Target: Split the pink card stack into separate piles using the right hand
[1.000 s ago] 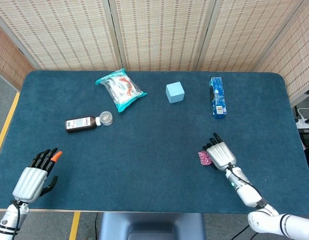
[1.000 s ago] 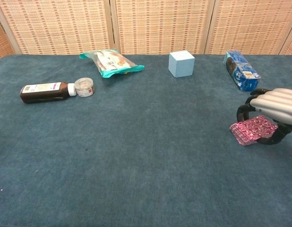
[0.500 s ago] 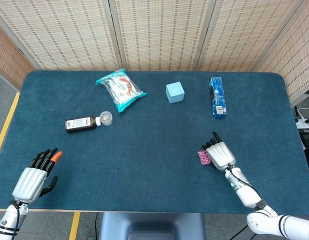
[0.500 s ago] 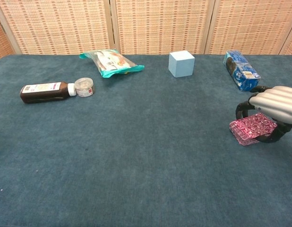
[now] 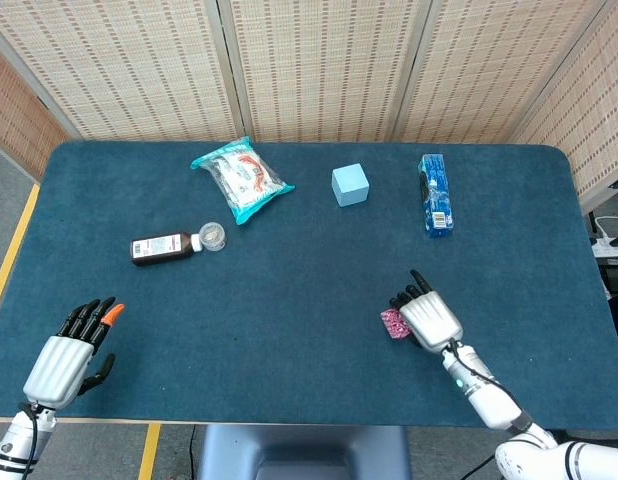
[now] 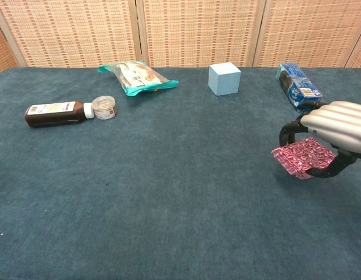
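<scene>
Pink card stack [image 6: 300, 156] was clasped in the right hand [image 6: 335, 131], thumb below and fingers [image 6: 288, 130] curled over it, seemingly raised just off the blue cloth table [image 6: 169, 192] near its right front. Splitting looked barely begun: only one bundle showed, no separate pile yet. Next, the hand would need to set part of the stack down and carry the rest aside. The left hand [image 5: 67, 352] hovered at the front left corner, holding nothing, fingers apart. Woven screens [image 5: 319, 60] closed the background.
</scene>
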`<action>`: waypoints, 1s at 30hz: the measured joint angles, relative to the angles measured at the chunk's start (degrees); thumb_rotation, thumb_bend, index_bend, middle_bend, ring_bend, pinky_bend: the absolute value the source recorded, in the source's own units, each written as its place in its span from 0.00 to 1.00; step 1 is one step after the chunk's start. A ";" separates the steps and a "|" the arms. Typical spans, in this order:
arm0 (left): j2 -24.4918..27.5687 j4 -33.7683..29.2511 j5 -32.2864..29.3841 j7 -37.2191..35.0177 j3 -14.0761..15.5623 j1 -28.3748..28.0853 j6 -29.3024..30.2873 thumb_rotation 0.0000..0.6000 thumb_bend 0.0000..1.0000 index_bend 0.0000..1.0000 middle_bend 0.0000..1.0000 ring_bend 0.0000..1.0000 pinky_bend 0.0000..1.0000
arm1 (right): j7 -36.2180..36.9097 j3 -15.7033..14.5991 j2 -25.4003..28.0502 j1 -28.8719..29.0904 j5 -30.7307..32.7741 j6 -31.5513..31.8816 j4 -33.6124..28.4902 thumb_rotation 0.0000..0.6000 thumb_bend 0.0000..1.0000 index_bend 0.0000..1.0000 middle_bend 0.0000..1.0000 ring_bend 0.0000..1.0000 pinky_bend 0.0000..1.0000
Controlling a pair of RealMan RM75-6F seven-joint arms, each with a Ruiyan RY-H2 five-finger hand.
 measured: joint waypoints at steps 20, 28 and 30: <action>0.53 0.00 0.13 -0.88 0.11 0.09 0.02 1.00 0.47 0.00 0.00 0.00 0.12 | -11.00 -3.31 -7.18 0.79 1.32 -3.75 -2.93 1.00 0.21 0.00 0.09 0.03 0.00; 0.49 -0.17 0.20 -0.52 0.14 0.15 0.08 1.00 0.46 0.00 0.00 0.00 0.12 | -11.57 -3.87 -3.56 0.73 1.57 -3.29 -6.09 1.00 0.21 0.00 0.03 0.00 0.00; 0.45 -0.17 0.20 -0.39 0.15 0.23 0.16 1.00 0.47 0.00 0.00 0.00 0.12 | -11.11 -3.87 -2.60 0.54 1.05 -2.47 -6.51 1.00 0.21 0.00 0.03 0.00 0.00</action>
